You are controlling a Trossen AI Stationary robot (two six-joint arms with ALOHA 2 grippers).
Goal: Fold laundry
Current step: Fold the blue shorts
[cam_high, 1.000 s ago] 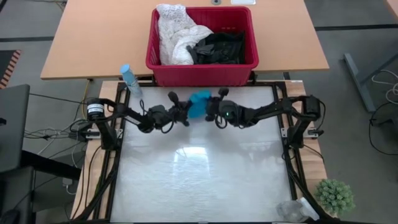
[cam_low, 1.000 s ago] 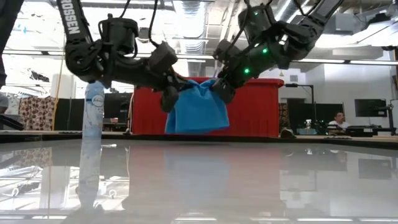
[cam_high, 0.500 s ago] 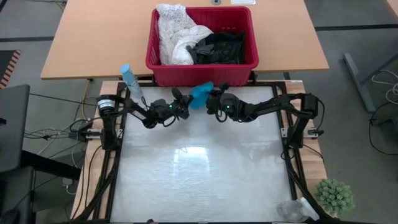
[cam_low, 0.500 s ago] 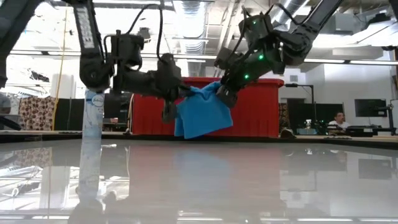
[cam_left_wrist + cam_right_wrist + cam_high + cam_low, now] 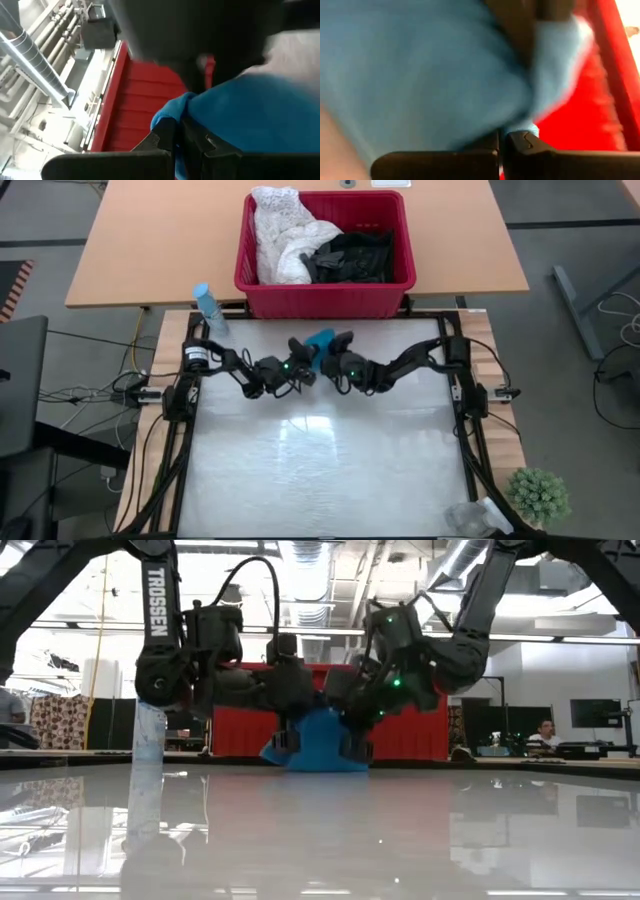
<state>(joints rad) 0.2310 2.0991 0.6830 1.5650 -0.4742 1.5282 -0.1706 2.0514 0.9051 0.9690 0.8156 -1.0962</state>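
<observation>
Near edge of my tabletop (image 5: 320, 470) is bare glossy white. Mid-way back, L gripper (image 5: 303, 358) & R gripper (image 5: 335, 360) sit close together, low over the surface, w/ the small teal garment (image 5: 318, 745) bunched between them, its bottom touching the tabletop. L fingers (image 5: 165, 137) are clamped tight on one edge of the cloth, R fingers (image 5: 517, 142) likewise on the other. Spray bottle (image 5: 209, 308) stands off to the L. Beyond, red basket (image 5: 325, 295) holds the white lacy garment (image 5: 278, 235) & black clothes (image 5: 352, 255).

Red basket (image 5: 325, 295), spray bottle (image 5: 210, 308), small plant (image 5: 538, 494) around table (image 5: 320, 470).
</observation>
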